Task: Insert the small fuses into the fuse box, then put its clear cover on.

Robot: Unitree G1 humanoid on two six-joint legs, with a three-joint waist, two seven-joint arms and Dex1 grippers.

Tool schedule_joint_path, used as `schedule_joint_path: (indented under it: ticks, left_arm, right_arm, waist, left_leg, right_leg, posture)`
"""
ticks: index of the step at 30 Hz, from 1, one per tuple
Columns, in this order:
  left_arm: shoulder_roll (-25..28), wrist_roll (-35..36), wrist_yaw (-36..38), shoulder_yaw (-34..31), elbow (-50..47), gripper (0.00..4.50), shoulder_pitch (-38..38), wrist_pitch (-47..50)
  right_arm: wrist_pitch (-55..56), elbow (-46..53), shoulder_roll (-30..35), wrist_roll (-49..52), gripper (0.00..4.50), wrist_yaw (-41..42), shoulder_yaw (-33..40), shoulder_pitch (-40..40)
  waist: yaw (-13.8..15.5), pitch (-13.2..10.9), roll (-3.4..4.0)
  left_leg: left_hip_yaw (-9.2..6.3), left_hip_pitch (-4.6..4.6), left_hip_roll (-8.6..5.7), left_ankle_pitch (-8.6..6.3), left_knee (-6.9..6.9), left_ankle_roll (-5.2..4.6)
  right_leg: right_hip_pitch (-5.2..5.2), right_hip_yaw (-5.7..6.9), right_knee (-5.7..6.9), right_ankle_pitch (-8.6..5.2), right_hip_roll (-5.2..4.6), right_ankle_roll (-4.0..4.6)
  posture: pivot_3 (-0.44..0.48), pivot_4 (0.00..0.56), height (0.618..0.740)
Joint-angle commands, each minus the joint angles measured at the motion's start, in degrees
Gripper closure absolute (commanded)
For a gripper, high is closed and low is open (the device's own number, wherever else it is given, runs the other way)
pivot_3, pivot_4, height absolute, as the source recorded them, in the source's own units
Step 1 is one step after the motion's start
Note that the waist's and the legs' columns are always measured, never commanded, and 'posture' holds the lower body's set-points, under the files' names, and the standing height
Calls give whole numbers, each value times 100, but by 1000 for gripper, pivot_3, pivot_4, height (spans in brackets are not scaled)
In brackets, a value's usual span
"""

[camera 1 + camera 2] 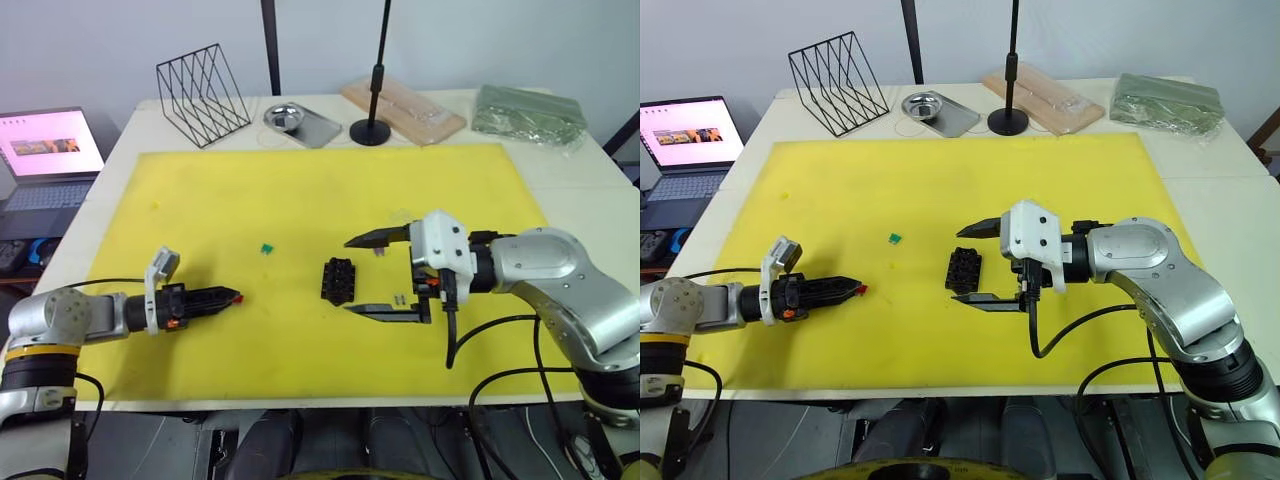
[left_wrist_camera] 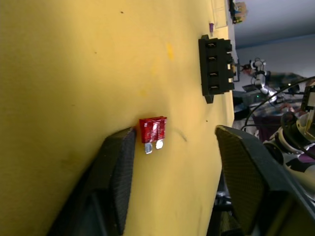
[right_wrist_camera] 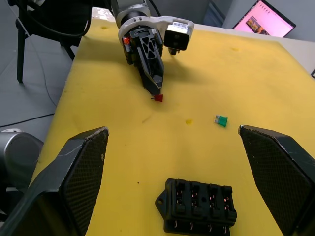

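Yellow matting (image 1: 300, 200) covers the bench, where the black fuse box (image 1: 339, 280) lies between the two arms and the green fuse (image 1: 267, 249) just beyond. From the left wrist, the left pincer (image 2: 172, 147) stands open around the red fuse (image 2: 153, 130). From the right wrist, the right pincer (image 3: 187, 162) gapes wide near the box.

Pale wall (image 1: 450, 40) behind, a white worktop (image 1: 600, 200) under a yellow mat (image 1: 330, 190), and an open laptop (image 1: 45, 150) glowing off to the left.

purple fuse (image 2: 211, 27) too small, blurred
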State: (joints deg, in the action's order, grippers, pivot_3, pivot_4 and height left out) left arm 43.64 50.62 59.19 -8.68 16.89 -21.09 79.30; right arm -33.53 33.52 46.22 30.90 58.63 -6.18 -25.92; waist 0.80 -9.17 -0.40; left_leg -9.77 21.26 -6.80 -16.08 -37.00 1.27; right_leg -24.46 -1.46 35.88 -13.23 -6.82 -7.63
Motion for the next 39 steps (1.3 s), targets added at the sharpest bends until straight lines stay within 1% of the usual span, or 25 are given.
schedule_joint_path:
  ticks: [1, 3, 5, 6, 12, 14, 18, 22, 25, 27, 29, 30, 32, 33, 36, 37, 39]
  left_arm:
    - [-69, -218, -69, 200, 131, 1790, 22, -24]
    - [-76, -266, -112, 211, 151, 1790, 19, -36]
    - [-69, -360, -149, 266, 160, 2186, 52, -118]
    - [-63, -406, -153, 299, 159, 2442, 70, -152]
    - [-66, -577, -215, 390, 103, 4465, 145, -211]
    - [-40, -693, -243, 444, 130, 4465, 195, -321]
    - [55, -668, -121, 453, 115, 4465, 243, -323]
    - [60, -250, 22, 124, -164, 4465, 173, -17]
    - [299, 133, 447, -77, -791, 4465, 78, 19]
    - [582, -3, 887, 102, -1415, 4465, 97, -577]
    - [684, -500, 1439, 315, -2115, 4465, 199, -1955]
    - [601, -658, 1516, 347, -2296, 4465, 184, -2445]
    - [188, -647, 1287, 233, -2474, 4465, -24, -2911]
    - [-33, -767, 1166, 259, -2605, 4465, -100, -3279]
    - [-1014, -1457, 836, 385, -2852, 4465, -229, -5158]
    - [-1123, -1729, 773, 536, -2858, 4488, -243, -5469]
    - [-1189, -2120, 901, 937, -2936, 4500, -198, -5890]
  right_arm:
    - [8, 191, 46, 103, 0, -42, 195, -17]
    - [11, 188, 53, 109, 0, -39, 194, -21]
    - [17, 186, 57, 109, 0, -36, 192, -22]
    - [19, 186, 58, 108, 0, -35, 192, -20]
    - [49, 186, 59, 86, 0, -28, 178, 12]
    - [49, 194, 52, 84, 0, -34, 170, 9]
    - [92, 169, 52, 45, 0, -23, 155, 31]
    - [59, 181, 40, 86, 0, -37, 169, 59]
    - [-314, 175, 39, 354, 0, -170, 297, 65]
    - [-927, 152, -24, 927, 0, -409, 548, 51]
    - [-1736, 58, -88, 1704, 0, -768, 860, -89]
    - [-1906, 42, -89, 1885, 0, -854, 937, -151]
    - [-2085, 10, -88, 2051, 0, -1008, 1019, -266]
    - [-2133, -7, -80, 2078, 0, -1065, 1034, -311]
    - [-2006, 5, 24, 1876, 0, -1028, 899, -353]
    - [-1962, 6, 17, 1840, 188, -1036, 874, -361]
    - [-1798, 92, -18, 1669, 572, -1085, 774, -362]
  waist:
    - [0, 0, 0]
    - [0, 0, 0]
    - [-1, 1, 1]
    - [-1, 1, 1]
    - [-6, 9, 14]
    - [-7, 19, 31]
    - [-13, 37, 51]
    - [-18, 37, 51]
    - [-23, 28, 36]
    - [-20, 15, 13]
    - [-8, 11, 10]
    - [-3, 10, 17]
    - [13, 9, 16]
    - [16, 8, 15]
    - [6, 4, 5]
    - [6, 2, 0]
    - [-27, 2, 0]
  left_leg:
    - [0, 0, 0, 0, 0, 0]
    - [0, 0, 0, 0, 0, 0]
    - [0, 0, 0, 0, 0, 0]
    - [0, 0, 0, 0, 0, 0]
    - [0, -1, 1, 0, 1, 0]
    - [0, -1, 1, 0, 2, 0]
    - [1, -2, 3, 0, 2, 0]
    - [1, -2, 4, -1, 4, -1]
    - [0, 6, 5, -1, 4, -1]
    - [-1, 13, 6, -1, 4, -1]
    - [-4, 16, 9, -1, 4, 0]
    - [-2, 18, 16, -1, 6, 1]
    - [6, 18, 23, -1, 18, 1]
    - [6, 18, 23, -1, 17, 1]
    - [13, 20, 28, -1, 15, 0]
    - [13, 21, 29, -1, 16, -1]
    - [18, 21, 33, 0, 15, 3]
  right_leg:
    - [0, 0, 0, 0, 0, 0]
    - [1, 0, 0, 0, 0, 0]
    - [1, 1, 0, 0, 0, 0]
    - [1, 1, 0, 0, 0, 0]
    - [0, 1, -1, 0, 0, 0]
    - [0, 0, -1, 0, 0, 0]
    - [0, 0, -1, -1, 1, 0]
    - [0, 0, -2, -1, 3, 0]
    - [-8, 1, -3, -1, 3, 0]
    - [-12, 1, -6, -1, 3, 1]
    - [-11, 4, -17, 3, 2, 6]
    - [-6, 5, -40, 10, 1, 19]
    - [3, 5, -79, 19, 2, 43]
    - [5, 6, -79, 19, 2, 42]
    - [6, 7, -85, 26, 5, 32]
    - [5, 8, -85, 26, 6, 31]
    - [2, 7, -84, 31, 11, 23]
  posture:
    - [0, 150, 740]
    - [0, 150, 740]
    - [0, 150, 740]
    - [0, 150, 740]
    - [0, 150, 740]
    - [0, 150, 740]
    - [0, 150, 740]
    - [0, 150, 740]
    - [0, 150, 740]
    - [0, 150, 740]
    - [0, 150, 740]
    - [0, 150, 740]
    - [0, 150, 740]
    - [0, 150, 740]
    - [0, 150, 740]
    - [0, 150, 740]
    - [0, 150, 740]
